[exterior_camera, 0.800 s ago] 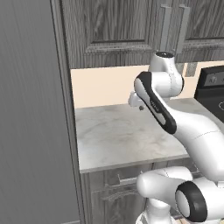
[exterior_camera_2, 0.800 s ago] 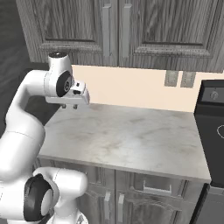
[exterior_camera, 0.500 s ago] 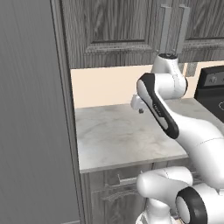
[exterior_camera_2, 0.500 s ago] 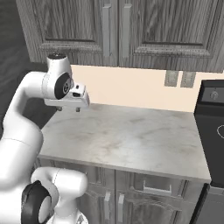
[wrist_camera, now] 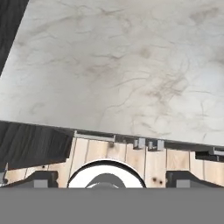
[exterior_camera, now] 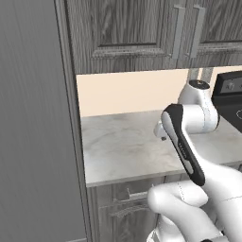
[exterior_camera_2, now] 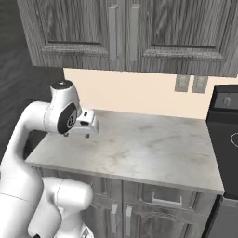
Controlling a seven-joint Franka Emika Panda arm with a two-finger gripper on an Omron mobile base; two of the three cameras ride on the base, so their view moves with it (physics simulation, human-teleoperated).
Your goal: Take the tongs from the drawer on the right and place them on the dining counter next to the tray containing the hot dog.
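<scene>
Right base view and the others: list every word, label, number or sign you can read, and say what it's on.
None can be read.
The stove's control panel carries a round dial mark, no legible text.
The wall plates are blank.
The cabinet doors and marble worktop bear no lettering.

Pale marbled worktop [exterior_camera_2: 139, 153], dark cabinets [exterior_camera_2: 153, 209] beneath

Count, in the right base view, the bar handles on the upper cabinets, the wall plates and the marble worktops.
Silvery vertical bar handles on the dark grey upper cabinet doors: 2
Grey square wall plates: 2
Pale marbled stone worktops: 1
Total: 5
</scene>
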